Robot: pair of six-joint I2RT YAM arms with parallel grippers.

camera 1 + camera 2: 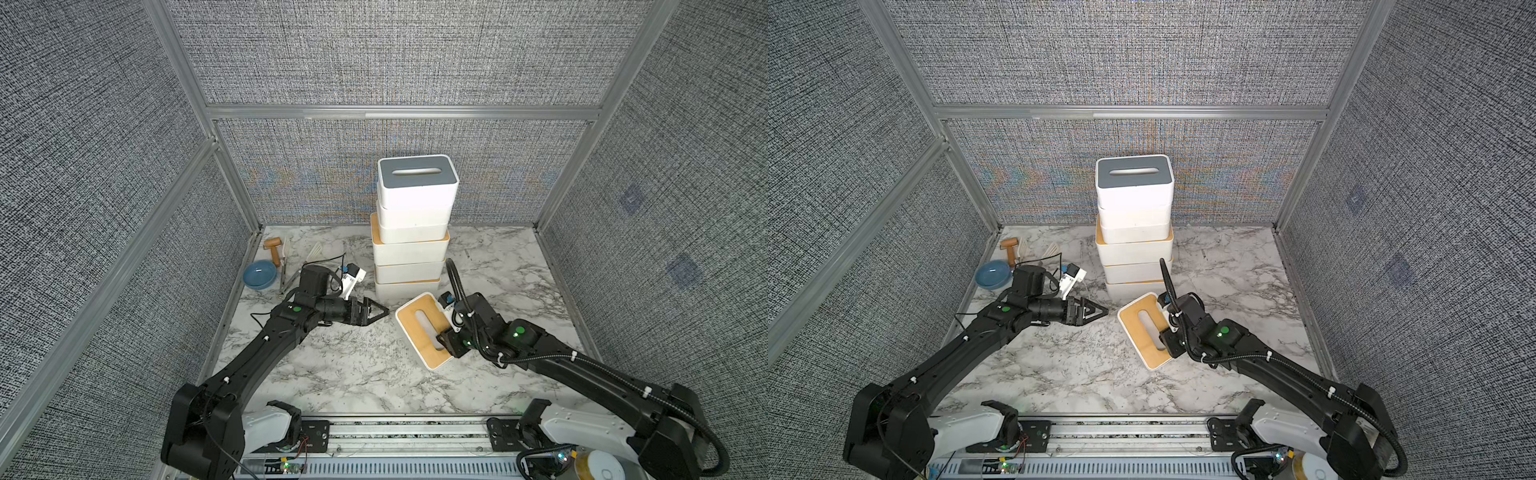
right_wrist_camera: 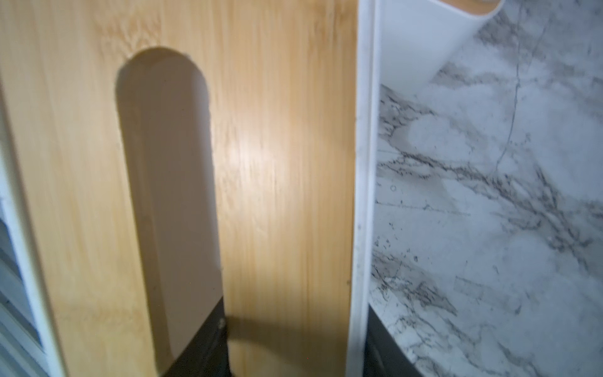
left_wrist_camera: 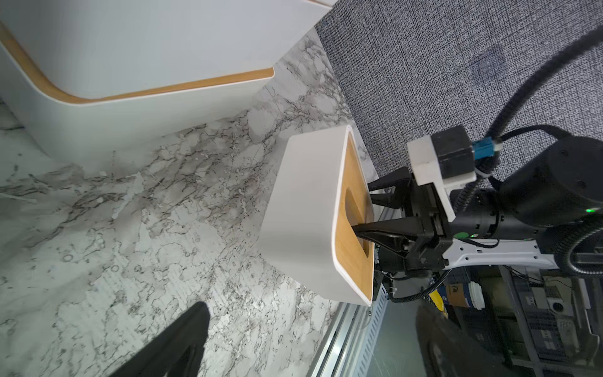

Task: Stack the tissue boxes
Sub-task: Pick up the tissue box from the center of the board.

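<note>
Stack: five tissue boxes piled as one stack (image 1: 410,253) at the back middle of the marble table (image 1: 332,374). The top lid is grey, tan lid edges show lower down, and the layers sit slightly offset.
Loose box: a sixth, tan-lidded loose box (image 1: 411,320) sits turned at an angle just in front of the stack's foot.
Gap: in both top views its corner seems to meet the bottom box, but the left wrist view shows bare marble between them.
Right gripper: the right gripper (image 1: 441,338) is clamped on the loose box, with its fingers mostly covered from above.
Right wrist view: one dark finger (image 2: 199,346) is inside the slot and the other is outside the white long wall.
Lift: I cannot tell whether the box is clear of the table.
Left gripper: the left gripper (image 1: 380,311) is spread wide and holds nothing, pointing at the space beside the loose box. It is seen edge-on from above, and its own camera catches both fingers (image 3: 182,342).
Bowl: a blue bowl (image 1: 259,274) sits back left, seen only in the top views.
</note>
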